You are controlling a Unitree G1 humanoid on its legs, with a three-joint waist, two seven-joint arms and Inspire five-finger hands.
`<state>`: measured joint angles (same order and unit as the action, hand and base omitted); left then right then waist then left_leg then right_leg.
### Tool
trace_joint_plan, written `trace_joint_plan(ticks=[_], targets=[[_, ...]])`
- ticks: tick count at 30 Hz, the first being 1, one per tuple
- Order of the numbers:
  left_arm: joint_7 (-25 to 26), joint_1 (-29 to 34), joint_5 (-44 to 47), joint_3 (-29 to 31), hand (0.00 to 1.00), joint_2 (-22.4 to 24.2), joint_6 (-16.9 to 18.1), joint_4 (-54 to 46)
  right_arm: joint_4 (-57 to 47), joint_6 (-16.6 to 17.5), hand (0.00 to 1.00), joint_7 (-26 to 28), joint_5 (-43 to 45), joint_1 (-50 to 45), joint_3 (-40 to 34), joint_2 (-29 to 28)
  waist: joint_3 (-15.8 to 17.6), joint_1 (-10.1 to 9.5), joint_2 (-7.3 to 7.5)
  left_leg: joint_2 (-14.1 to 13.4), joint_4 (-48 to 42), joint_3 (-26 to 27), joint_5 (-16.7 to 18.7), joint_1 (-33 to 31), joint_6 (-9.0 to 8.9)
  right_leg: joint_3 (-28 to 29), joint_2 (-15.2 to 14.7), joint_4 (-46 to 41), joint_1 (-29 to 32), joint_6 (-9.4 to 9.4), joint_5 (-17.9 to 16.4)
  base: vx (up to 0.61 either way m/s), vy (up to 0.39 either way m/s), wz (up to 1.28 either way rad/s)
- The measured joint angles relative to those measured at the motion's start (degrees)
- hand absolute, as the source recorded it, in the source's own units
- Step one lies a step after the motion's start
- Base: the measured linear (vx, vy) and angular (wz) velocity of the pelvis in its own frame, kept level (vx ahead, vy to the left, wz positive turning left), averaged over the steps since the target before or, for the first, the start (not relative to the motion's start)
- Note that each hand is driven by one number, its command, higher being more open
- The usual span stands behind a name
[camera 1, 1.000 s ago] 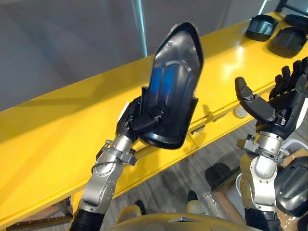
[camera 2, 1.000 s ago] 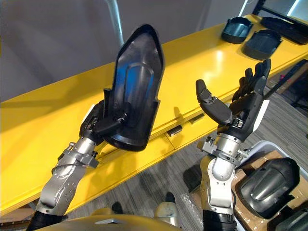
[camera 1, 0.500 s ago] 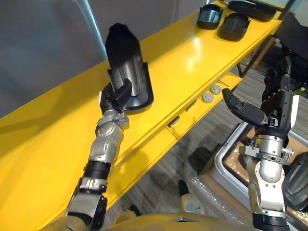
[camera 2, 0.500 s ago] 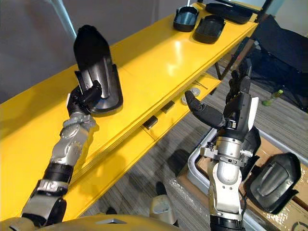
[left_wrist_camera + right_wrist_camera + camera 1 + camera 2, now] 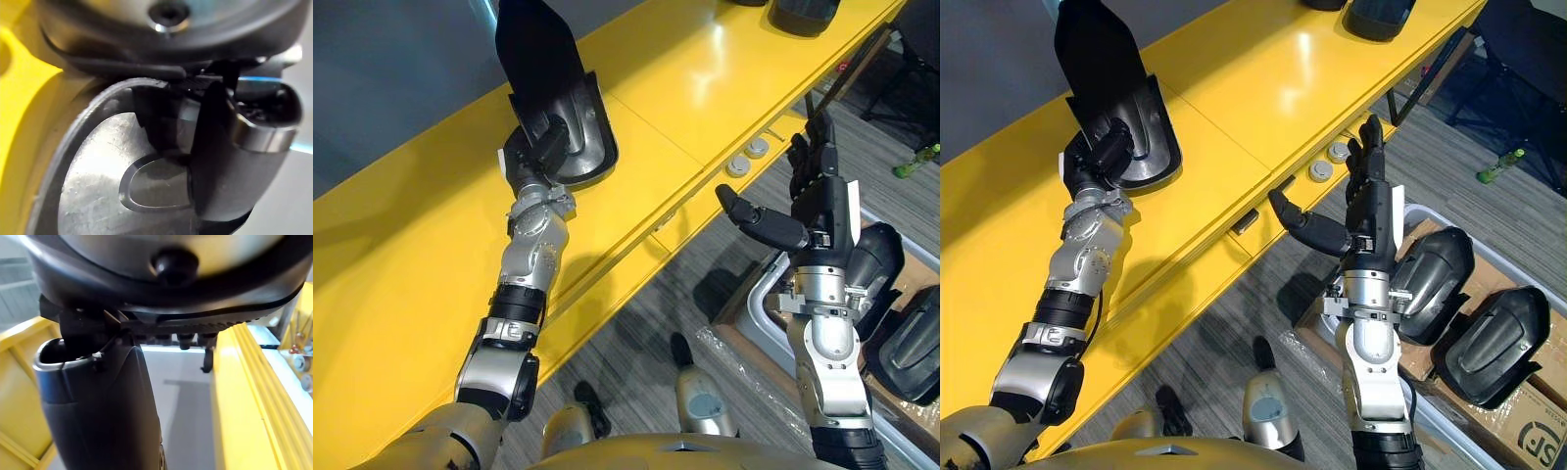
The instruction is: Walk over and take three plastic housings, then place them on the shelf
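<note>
Our left hand (image 5: 536, 152) is clamped on the wide end of the black moulded plastic housing (image 5: 538, 49), low over the long yellow metal shelf (image 5: 705, 88), narrow end tilted up. We can't tell if it's touching. Our right hand (image 5: 1371, 211) hangs with fingers spread straight, near two more black housings (image 5: 1430, 279).

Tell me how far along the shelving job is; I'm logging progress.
Done: other housings already lie at the far end of the yellow shelf. In hand: the left hand grips a black housing over the shelf. Left: releasing it; the right hand is open, empty.
</note>
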<state>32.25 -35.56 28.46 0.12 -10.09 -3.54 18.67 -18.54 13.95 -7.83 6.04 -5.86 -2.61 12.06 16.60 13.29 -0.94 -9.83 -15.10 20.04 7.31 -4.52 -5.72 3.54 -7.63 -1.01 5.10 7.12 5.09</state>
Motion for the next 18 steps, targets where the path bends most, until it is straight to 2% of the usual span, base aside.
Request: trace_joint_plan(ticks=[9, 18], targets=[[3.0, -1.4, -4.6, -2.0, 1.0, 0.0, -0.7, 1.2, 0.4, -1.1, 1.0, -0.3, 0.0, 0.0, 2.8, -0.1, 1.1, -0.41, -0.14, -0.7, -0.9, 0.0, 0.6, -0.1, -0.13, -0.2, 0.4, 0.0, -0.3, 0.02, 0.0, 0.0, 0.003, 0.0], [2.5, -1.7, -4.6, -2.3, 1.0, 0.0, -1.8, 1.9, 0.4, -1.1, 1.0, -0.6, 2.3, -2.0, 3.8, -0.8, 1.3, -0.52, -0.14, -0.8, -0.4, -0.1, 0.6, 1.0, -0.19, -0.7, 0.4, 0.2, -1.5, 0.12, -0.1, 0.0, 0.0, 0.0]])
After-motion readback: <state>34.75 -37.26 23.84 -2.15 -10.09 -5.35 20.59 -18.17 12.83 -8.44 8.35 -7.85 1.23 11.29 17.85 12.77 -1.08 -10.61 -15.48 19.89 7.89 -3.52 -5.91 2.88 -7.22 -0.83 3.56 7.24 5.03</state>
